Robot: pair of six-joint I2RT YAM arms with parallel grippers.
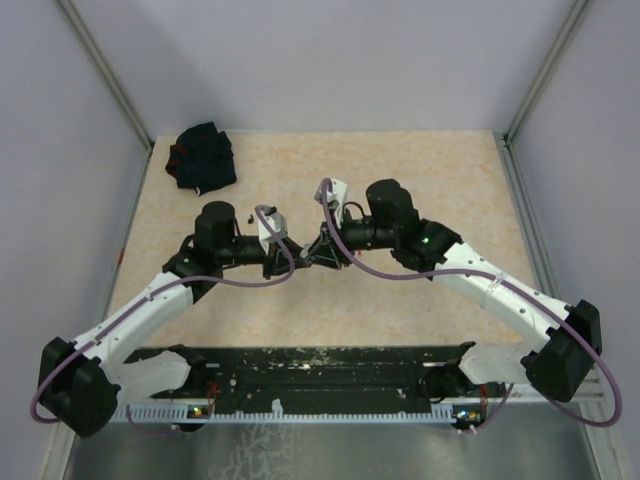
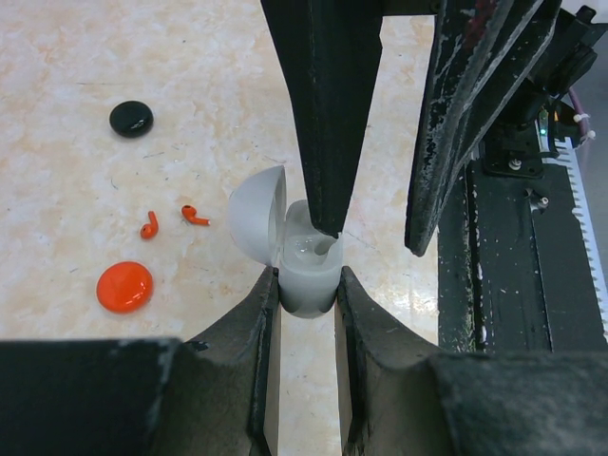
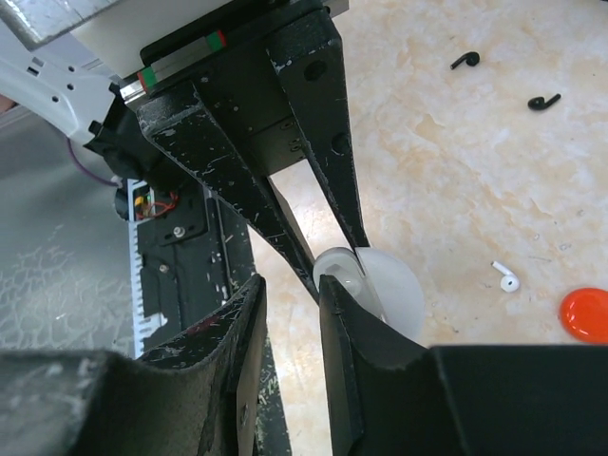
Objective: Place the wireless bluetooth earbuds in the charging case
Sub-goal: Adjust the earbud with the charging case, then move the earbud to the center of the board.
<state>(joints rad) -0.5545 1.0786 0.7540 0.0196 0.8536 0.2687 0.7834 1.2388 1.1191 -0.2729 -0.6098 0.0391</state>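
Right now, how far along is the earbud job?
Done: the charging case sits open, clamped in the left claw. In hand: the right claw, mostly shut, pokes one tip into it; a seated bud isn't certain. Left: a white earbud, two orange earbuds and two black earbuds lie loose.

Top external camera high behind the base rail (image 1: pixel 320 375), tilted down over the whole counter (image 1: pixel 420 160) toward its far edge, left wrist camera close, sighting past the left gripper (image 2: pixel 306 283) with the near edge at right, right wrist camera close behind the right gripper (image 3: pixel 292 282), near edge at left, the two wrist views face each other, sharing the charging case (image 2: pixel 309 275) at counter centre and an orange disc (image 2: pixel 124 286)
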